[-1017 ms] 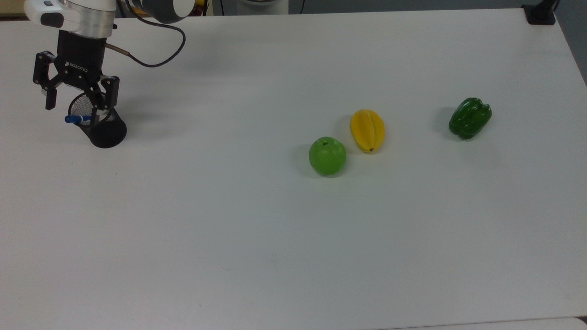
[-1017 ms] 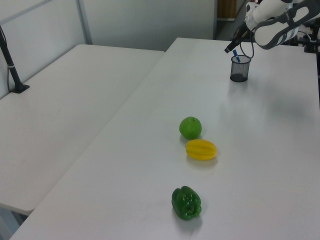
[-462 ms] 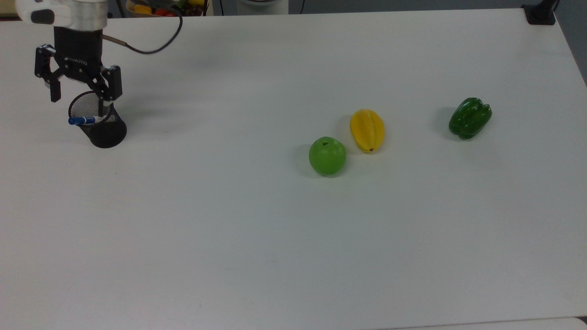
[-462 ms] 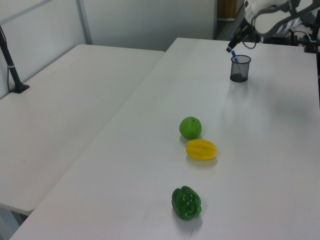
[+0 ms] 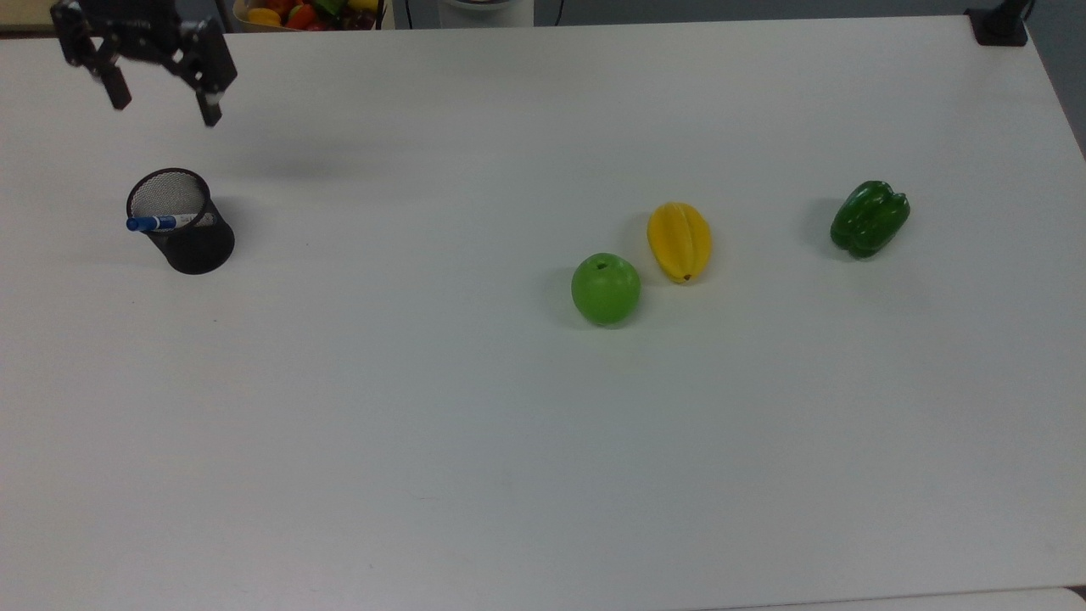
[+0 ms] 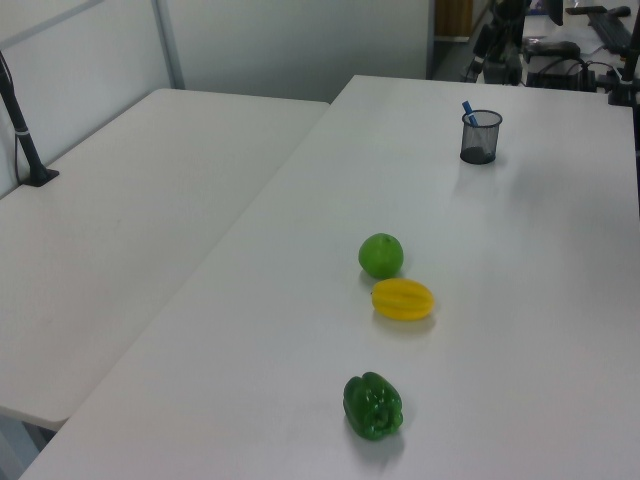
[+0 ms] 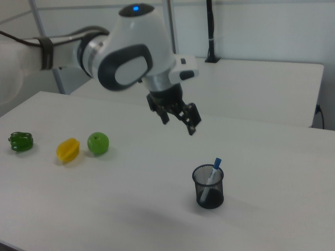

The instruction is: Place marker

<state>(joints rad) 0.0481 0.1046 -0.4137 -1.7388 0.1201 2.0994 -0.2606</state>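
We see the gripper (image 5: pixel 161 95) hanging above the white table (image 5: pixel 543 441) with its two fingers spread wide and nothing between them. The marker (image 5: pixel 161 223) stands in the black mesh cup (image 5: pixel 191 238) below the gripper, leaning on the rim with its blue cap poking out, well apart from the fingers.

Away from the gripper toward the top view's right lie a green apple (image 5: pixel 605 288), a yellow starfruit (image 5: pixel 679 241) just beside it, and, farther off, a green pepper (image 5: pixel 870 218). None of them stands between the gripper and the cup; the space there is open.

The right view gives us the gripper (image 7: pixel 178 119) from the side, raised above and to the right view's left of the cup (image 7: pixel 208 187), with the marker (image 7: pixel 212 177) tilted inside. In the top view we also see a bowl of coloured fruit (image 5: pixel 297 13) past the table's far edge, close to the gripper. The left view shows the cup (image 6: pixel 480 138) with the marker (image 6: pixel 470 113) far down the table, and a second table (image 6: pixel 130 230) alongside.
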